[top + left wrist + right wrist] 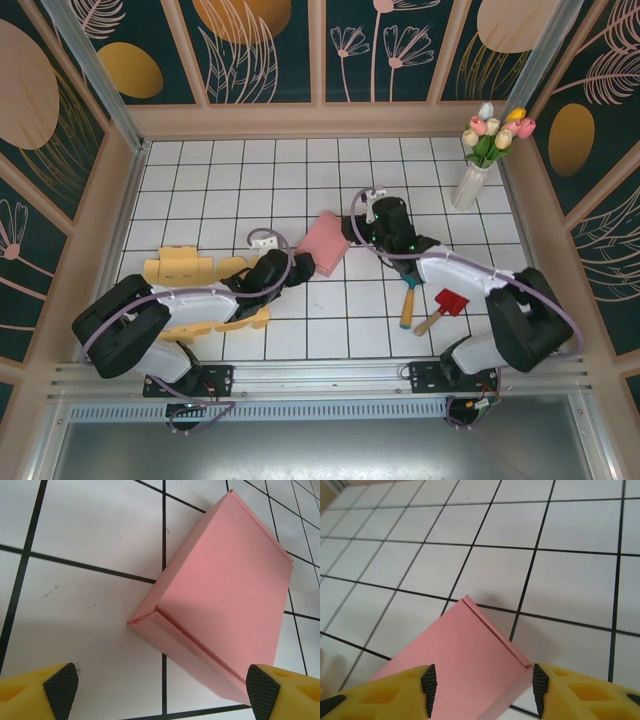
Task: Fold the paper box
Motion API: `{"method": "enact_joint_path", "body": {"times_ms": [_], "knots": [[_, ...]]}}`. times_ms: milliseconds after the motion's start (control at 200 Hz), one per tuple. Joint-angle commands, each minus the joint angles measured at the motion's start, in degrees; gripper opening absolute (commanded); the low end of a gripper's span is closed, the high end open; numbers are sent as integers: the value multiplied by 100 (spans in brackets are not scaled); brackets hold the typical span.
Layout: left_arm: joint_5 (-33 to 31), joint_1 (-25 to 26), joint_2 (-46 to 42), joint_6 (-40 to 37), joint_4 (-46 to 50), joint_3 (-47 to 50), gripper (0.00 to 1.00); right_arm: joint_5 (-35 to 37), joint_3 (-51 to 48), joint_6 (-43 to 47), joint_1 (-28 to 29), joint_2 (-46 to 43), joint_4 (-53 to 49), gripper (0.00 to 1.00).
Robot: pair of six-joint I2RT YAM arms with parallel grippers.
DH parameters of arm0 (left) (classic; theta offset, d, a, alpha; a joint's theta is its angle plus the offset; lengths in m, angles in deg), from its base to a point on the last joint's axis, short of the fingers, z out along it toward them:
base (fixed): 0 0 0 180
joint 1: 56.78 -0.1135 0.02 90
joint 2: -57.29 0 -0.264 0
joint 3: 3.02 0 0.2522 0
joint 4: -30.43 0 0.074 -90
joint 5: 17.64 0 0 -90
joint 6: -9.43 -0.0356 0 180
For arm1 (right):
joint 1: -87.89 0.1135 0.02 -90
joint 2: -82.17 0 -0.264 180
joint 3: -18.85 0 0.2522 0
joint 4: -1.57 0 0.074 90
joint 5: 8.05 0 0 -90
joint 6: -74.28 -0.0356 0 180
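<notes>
1. The left gripper (162, 692): jaws spread wide and holding nothing, low over the table (90, 540), just beside the near corner of the box (225, 590).
2. The right gripper (482, 685): jaws parted and poised over the far end of the box, with no grip on it.
3. The box lies closed on the tiles between the two grippers (one corner tab pokes out slightly).
4. Risk: the unheld lid may spring up. A finger catching an edge could slide the box or reopen it.
5. Containers: the box is shut, contents unseen. The vase (468, 185) at far right holds tulips (495, 130).
</notes>
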Motion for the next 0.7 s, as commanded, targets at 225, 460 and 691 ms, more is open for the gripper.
{"method": "enact_joint_path", "body": {"times_ms": [225,460,691], "knots": [[211,14,305,248,-790,-188,88,-1385,888,914,-468,1321,-141,58],[237,15,1018,279,-932,-549,88,-1497,1163,1002,-501,1717,-409,58],[182,14,1616,142,-748,-1087,87,-1715,1227,977,-548,2048,-431,58]]}}
